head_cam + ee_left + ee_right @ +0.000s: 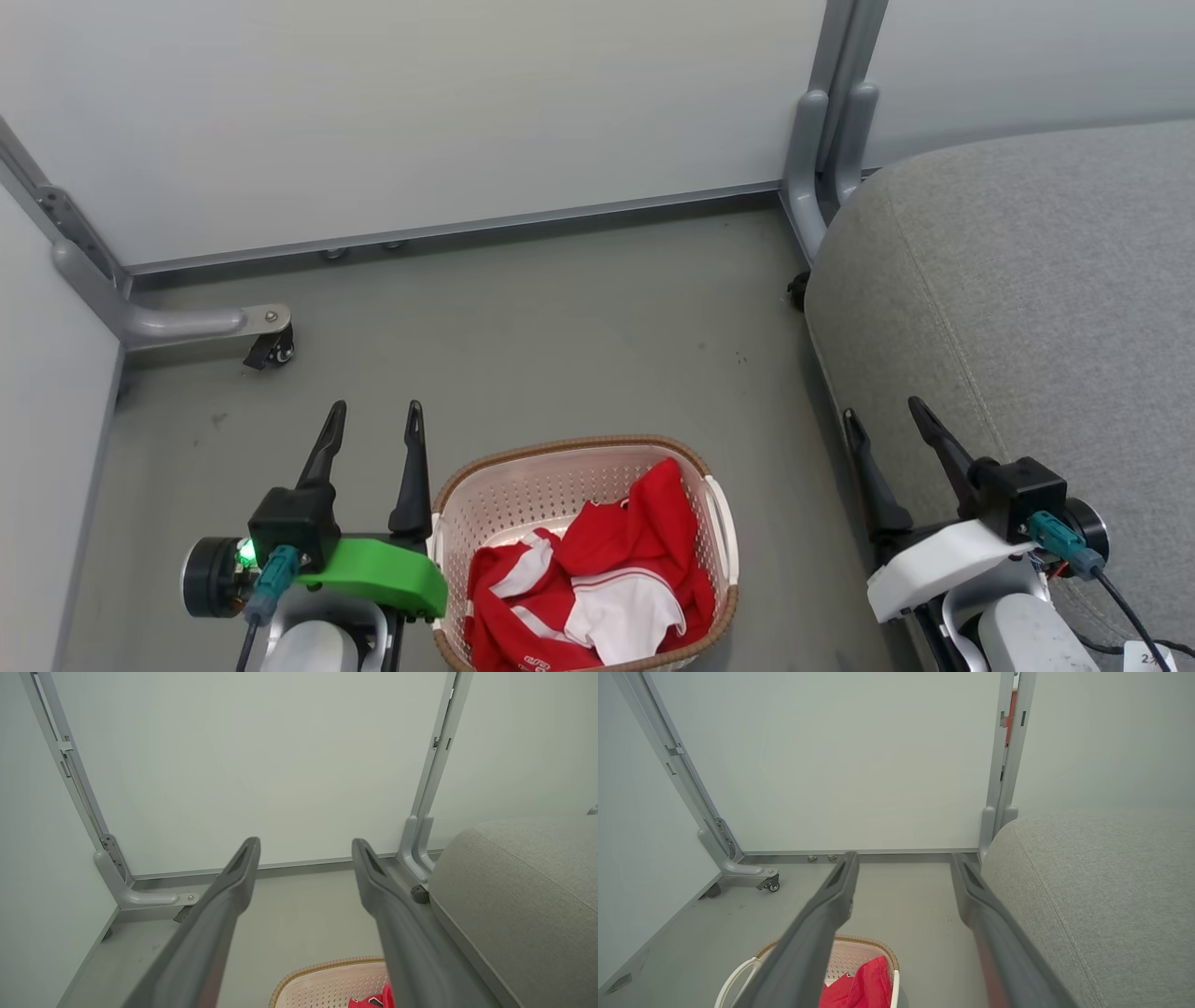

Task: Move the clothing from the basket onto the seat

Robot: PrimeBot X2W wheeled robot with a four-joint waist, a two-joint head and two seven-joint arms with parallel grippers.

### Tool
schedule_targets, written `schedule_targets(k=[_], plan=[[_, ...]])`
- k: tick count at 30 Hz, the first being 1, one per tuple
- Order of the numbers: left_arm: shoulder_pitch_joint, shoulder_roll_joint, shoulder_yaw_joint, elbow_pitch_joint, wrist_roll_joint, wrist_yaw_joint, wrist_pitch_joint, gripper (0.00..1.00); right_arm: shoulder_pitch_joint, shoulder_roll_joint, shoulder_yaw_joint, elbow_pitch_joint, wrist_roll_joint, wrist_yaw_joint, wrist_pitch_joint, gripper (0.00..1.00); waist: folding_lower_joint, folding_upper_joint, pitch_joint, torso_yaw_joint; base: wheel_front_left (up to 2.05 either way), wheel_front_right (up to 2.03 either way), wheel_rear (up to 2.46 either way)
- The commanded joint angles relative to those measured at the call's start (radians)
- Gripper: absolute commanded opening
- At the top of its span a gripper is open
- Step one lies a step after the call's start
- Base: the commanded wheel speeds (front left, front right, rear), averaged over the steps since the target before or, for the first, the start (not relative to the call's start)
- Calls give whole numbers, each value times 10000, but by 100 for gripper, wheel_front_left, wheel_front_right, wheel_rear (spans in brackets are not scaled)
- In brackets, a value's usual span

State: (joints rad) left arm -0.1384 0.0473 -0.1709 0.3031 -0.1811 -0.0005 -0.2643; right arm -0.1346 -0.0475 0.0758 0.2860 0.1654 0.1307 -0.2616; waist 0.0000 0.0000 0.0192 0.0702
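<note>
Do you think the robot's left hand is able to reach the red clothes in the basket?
Probably yes. The left gripper is open and sits right beside the basket. The basket's top is uncovered, and the clothing lies heaped inside with nothing over it. It would only need to swing over and dip down.

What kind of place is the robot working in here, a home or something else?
Probably a test cell staged like a home: pale partition panels on wheeled metal feet enclose a grey floor with a sofa seat and laundry basket.
</note>
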Motion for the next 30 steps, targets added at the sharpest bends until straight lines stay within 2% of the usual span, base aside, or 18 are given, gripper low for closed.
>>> schedule_targets(k=[1,15,30], plan=[[-228,57,-23,7,73,-44,-5,100,-142,-55,24,-53,-26,1,-51,100,0,0,97,-74,0,0,0],[-1309,57,-386,244,338,-400,-4,100,-854,-49,81,-857,-162,-1,-51,100,0,0,1516,-1299,0,0,0],[-3107,272,-755,1526,814,-940,0,100,-2052,-41,250,-1839,-61,-1,-51,100,0,0,3726,-2804,0,0,0]])
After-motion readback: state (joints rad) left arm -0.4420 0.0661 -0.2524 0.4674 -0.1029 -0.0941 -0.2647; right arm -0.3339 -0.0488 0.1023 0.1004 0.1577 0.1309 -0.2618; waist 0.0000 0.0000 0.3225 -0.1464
